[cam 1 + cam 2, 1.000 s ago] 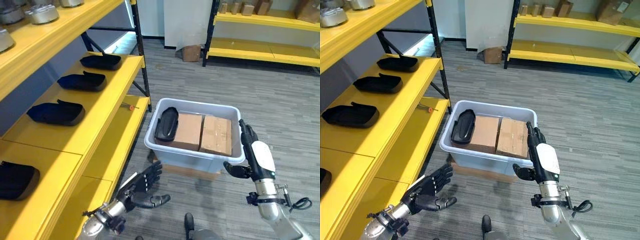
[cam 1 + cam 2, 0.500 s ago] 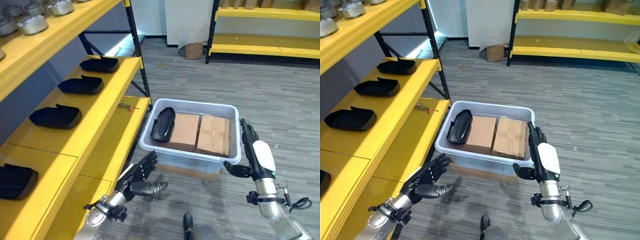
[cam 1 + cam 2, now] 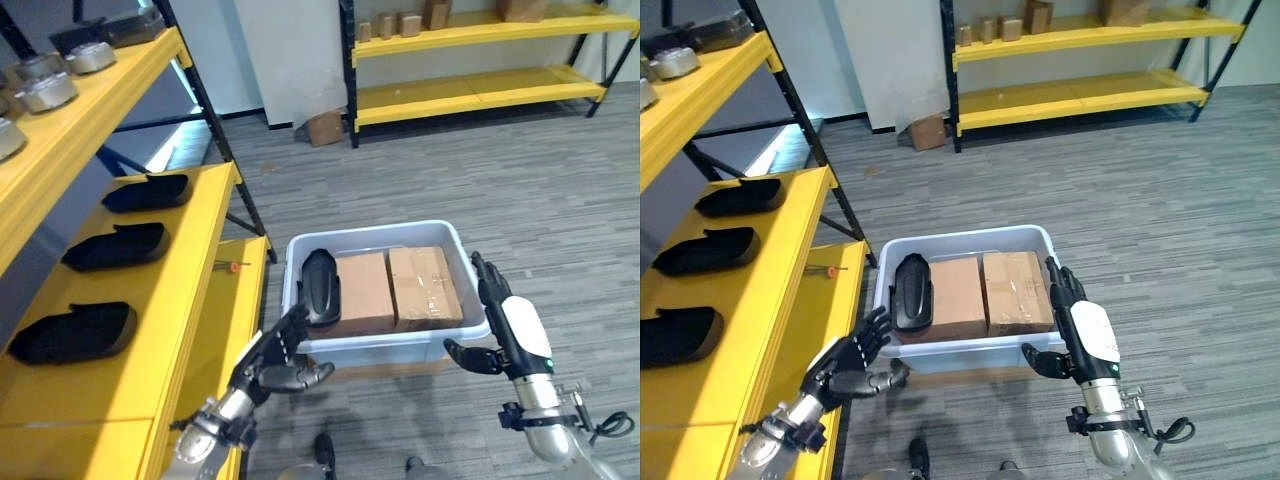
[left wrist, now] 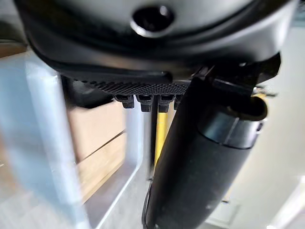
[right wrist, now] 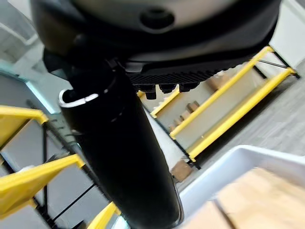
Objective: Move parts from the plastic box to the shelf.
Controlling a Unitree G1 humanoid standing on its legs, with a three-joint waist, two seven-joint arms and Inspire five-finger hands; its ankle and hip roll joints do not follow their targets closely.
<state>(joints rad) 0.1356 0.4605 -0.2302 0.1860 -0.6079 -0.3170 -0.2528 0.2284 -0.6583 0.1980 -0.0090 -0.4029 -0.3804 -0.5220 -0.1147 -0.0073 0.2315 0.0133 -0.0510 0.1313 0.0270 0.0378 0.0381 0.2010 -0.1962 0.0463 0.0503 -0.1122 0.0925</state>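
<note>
A pale plastic box point(image 3: 400, 345) stands on a cardboard box beside the yellow shelf point(image 3: 190, 290). In it lies one black moulded part point(image 3: 320, 285) at its left end, next to two cardboard boxes point(image 3: 365, 293). Three more black parts point(image 3: 113, 245) lie in a row on the shelf. My left hand point(image 3: 275, 355) is open by the box's front left corner, holding nothing; its thumb point(image 4: 200, 162) shows in front of the box wall point(image 4: 47, 143). My right hand point(image 3: 510, 330) is open alongside the box's right wall, fingers straight, thumb point(image 5: 119, 143) near the rim point(image 5: 224, 167).
A small red-handled tool point(image 3: 232, 265) lies on the lower shelf board. Metal parts point(image 3: 50, 85) sit on the upper shelf. Another yellow rack point(image 3: 480, 85) stands at the back, with a cardboard box point(image 3: 322, 127) on the floor beside it.
The camera has turned, so the whole picture shifted. My left hand has come up closer to the box's front left corner. My right hand stays by the box's right wall.
</note>
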